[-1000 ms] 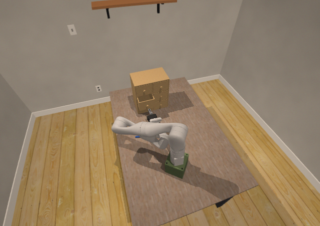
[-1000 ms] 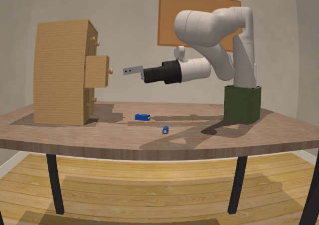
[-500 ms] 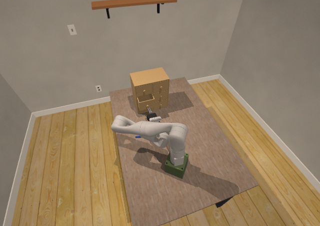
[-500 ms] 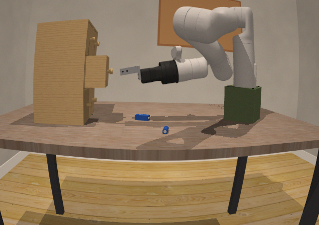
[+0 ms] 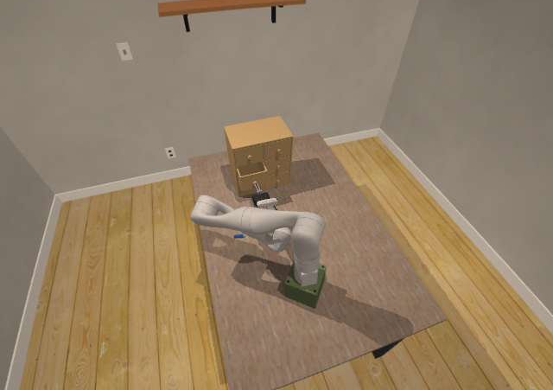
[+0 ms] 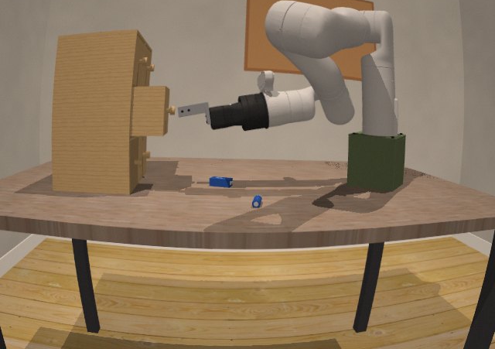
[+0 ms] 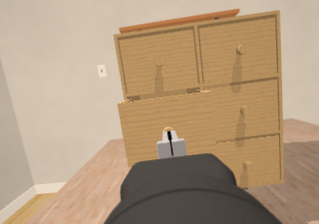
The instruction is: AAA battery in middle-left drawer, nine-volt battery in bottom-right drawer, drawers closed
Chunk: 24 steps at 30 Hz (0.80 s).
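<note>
Grey walls and a plank floor frame my wooden surface (image 6: 120,217), where the small chest (image 6: 93,113) stands at one end and the arm's green base (image 6: 375,161) at the other. My tool (image 6: 192,110) is level, fingers pressed together on nothing, its tips just short of the knob (image 6: 171,109) of the middle-left drawer (image 6: 149,111), which stands partly out of the chest. I judge this drawer is out far enough and holds the AAA battery, though I can't see it there. Two batteries lie on the surface well below and behind the tool: the boxy nine-volt battery (image 6: 220,182) nearer the chest, a round one, thicker than the AAA and not part of the job, nearer the front edge. Next I should go forward with the fingers shut and push the middle-left drawer in
</note>
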Available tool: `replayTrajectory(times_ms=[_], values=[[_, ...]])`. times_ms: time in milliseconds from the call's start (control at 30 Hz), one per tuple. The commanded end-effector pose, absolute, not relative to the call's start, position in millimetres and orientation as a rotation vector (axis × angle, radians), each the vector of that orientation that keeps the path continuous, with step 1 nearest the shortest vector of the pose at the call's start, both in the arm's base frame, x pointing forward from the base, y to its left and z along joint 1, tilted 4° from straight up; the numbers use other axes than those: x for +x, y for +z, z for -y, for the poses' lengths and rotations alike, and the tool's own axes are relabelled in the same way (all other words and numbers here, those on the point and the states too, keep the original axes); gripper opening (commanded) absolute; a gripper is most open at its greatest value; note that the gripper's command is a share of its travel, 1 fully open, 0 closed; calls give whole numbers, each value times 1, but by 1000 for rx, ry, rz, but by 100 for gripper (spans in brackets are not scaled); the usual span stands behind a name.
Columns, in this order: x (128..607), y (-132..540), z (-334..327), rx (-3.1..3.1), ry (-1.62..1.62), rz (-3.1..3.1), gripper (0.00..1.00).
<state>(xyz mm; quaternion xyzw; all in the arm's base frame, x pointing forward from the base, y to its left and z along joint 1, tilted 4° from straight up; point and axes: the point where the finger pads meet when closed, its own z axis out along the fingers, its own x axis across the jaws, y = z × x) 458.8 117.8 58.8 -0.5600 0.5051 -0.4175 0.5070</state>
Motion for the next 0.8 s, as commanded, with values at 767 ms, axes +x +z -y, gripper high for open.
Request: replayTrajectory(times_ms=[767], values=[[502,64,-124,-1340,-1007,-1215,0]])
